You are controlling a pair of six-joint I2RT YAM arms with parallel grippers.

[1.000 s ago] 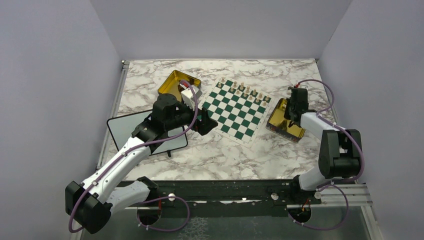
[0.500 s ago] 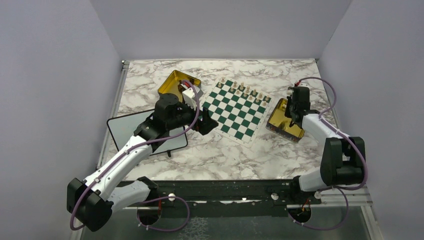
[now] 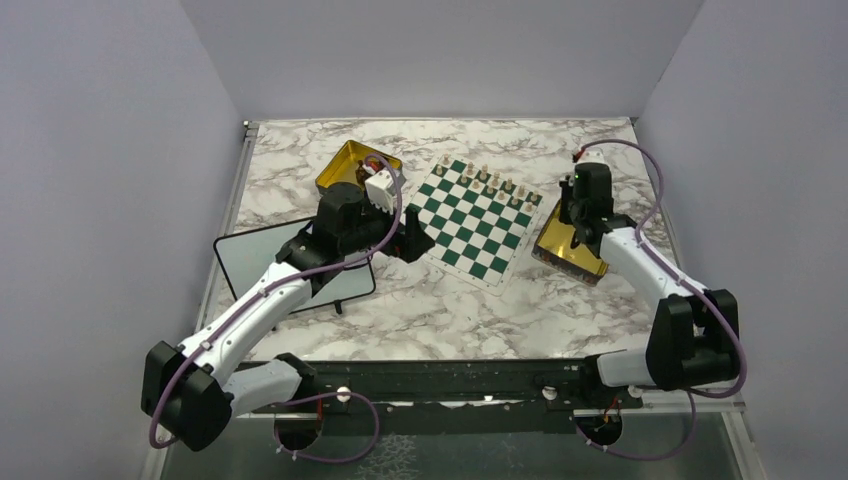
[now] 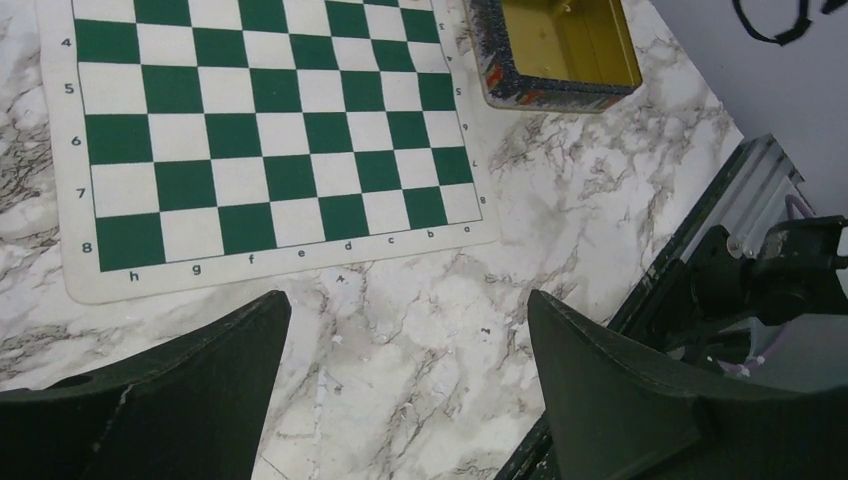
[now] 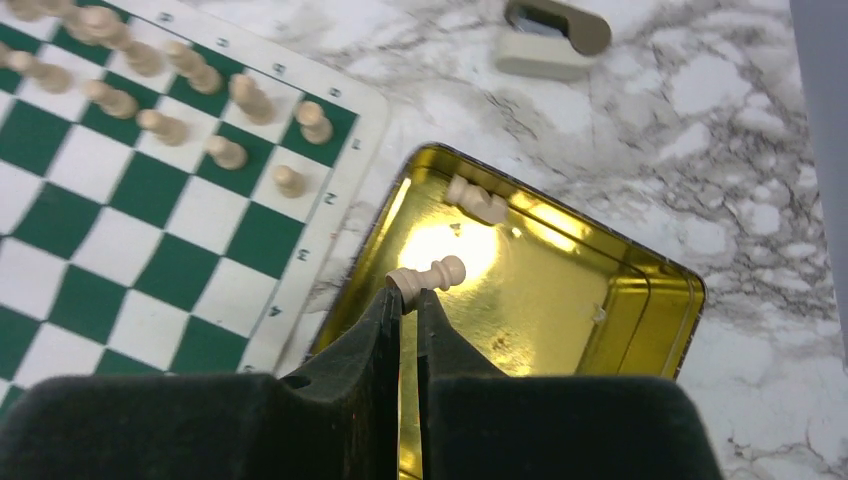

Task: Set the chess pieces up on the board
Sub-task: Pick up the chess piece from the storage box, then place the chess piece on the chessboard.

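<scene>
The green and white board lies mid-table. Several pale chess pieces stand along its far two rows. My right gripper is shut on the base of a pale pawn, held sideways above the gold tin beside the board's right edge. Another pale piece lies in that tin. In the top view my right gripper hangs over the tin. My left gripper is open and empty above the marble, just off the board's near left corner.
A second gold tin stands at the back left, behind my left wrist. A black-framed whiteboard lies under the left arm. A small beige block sits on the marble beyond the right tin. A black rail runs along the table's front.
My right gripper has risen from the tin and shifted toward the board with the pawn. My left arm has shifted only a little.
</scene>
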